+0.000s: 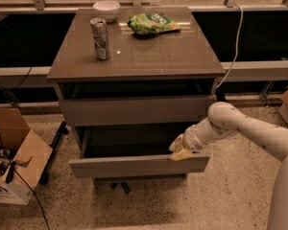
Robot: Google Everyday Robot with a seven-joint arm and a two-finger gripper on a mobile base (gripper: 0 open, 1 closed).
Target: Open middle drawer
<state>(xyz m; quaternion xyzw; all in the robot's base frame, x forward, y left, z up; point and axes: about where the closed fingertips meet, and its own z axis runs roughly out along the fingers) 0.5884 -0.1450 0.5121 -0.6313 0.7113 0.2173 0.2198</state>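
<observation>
Middle drawer (134, 166): sitting pulled out from the cabinet. It is the lowest front showing, grey, flat, no handle. Its front is standing well fwd of the front above, w/ a dark open cavity showing behind it.
Gripper (181, 151): resting at the drawer's right end, touching the top edge of the front, its yellowish tip pointing left & down toward the opening.
Grip state: can't tell if spread or pressed together.
Arm (249, 131): white, coming in from the right edge, bending at a rounded joint just right of the drawer.
Upper drawer (134, 110): wider front directly above, lying closer in to the cabinet, w/ a dark gap running betw. it & the tabletop.
Tabletop (182, 56): brown, glossy, carrying three things toward the back & left.
Can (101, 38): standing upright on the left side.
Bowl (107, 8): white, sitting at the back edge, behind the can & apart from it.
Chip bag (152, 23): green, lying flat near the back, right of the bowl & can.
Cable (237, 37): white, hanging down behind the cabinet's right side.
Box (14, 162): cardboard, flaps open, sitting on the floor left of the cabinet, dark cords running past it.
Floor (230, 195): light, speckled, showing in front of & beside the cabinet.
</observation>
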